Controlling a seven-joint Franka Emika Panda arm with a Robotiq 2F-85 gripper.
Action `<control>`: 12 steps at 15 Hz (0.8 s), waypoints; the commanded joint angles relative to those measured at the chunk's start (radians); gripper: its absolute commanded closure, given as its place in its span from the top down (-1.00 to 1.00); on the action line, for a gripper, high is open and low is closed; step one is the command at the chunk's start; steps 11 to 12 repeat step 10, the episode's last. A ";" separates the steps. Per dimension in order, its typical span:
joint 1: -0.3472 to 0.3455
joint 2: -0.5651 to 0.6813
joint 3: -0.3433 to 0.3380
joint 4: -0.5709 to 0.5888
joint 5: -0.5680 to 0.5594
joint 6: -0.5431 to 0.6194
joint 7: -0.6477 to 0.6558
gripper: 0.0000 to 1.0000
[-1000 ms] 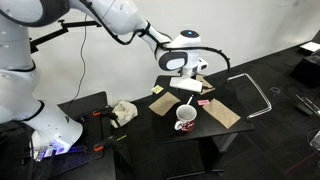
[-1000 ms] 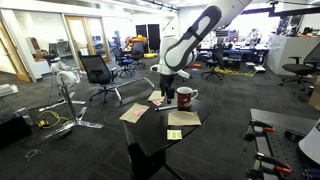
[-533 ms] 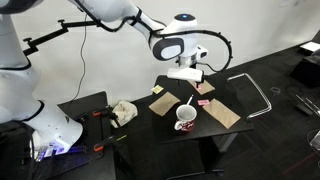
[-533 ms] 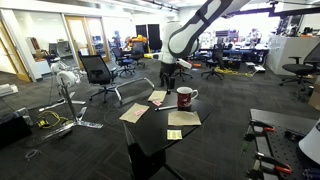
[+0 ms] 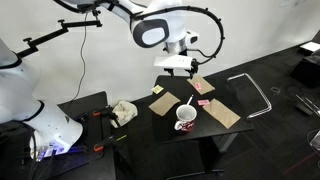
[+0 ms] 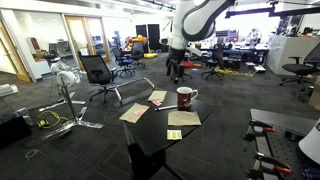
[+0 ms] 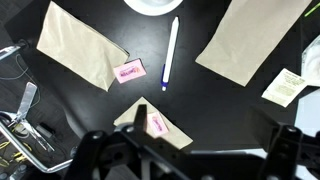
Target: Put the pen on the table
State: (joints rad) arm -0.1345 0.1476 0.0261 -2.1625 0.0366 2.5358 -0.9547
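Note:
The pen [image 7: 170,52] is a thin whitish stick. It lies flat on the small black table [image 7: 225,115], free of the gripper, one end near the white-and-red mug [image 7: 152,5]. In an exterior view the pen [image 5: 190,102] lies just beside the mug [image 5: 185,118] on the table [image 5: 200,137]. My gripper [image 5: 190,68] hangs well above the table top, open and empty. It also shows above the mug [image 6: 185,97] in the other exterior view [image 6: 172,68]. In the wrist view its fingers [image 7: 200,125] are spread wide.
Several tan paper pieces [image 7: 78,45] and two small pink items [image 7: 130,71] lie on the table. A lower black bench [image 5: 88,108] holds tools, and a crumpled cloth [image 5: 123,112] lies beyond its edge. An office chair [image 6: 97,72] stands behind.
The gripper has risen from the table top and moved away from the mug, leaving the pen lying on the table.

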 commanded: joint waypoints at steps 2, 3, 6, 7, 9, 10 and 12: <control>0.019 -0.149 -0.033 -0.126 -0.033 -0.021 0.048 1.00; 0.021 -0.166 -0.038 -0.140 -0.034 -0.023 0.048 1.00; 0.027 -0.109 -0.043 -0.093 -0.003 -0.006 0.003 1.00; 0.027 -0.107 -0.043 -0.093 -0.003 -0.006 0.003 1.00; 0.029 -0.099 -0.041 -0.092 -0.003 -0.006 0.003 1.00; 0.030 -0.099 -0.041 -0.092 -0.003 -0.006 0.003 1.00; 0.030 -0.099 -0.041 -0.092 -0.003 -0.006 0.003 1.00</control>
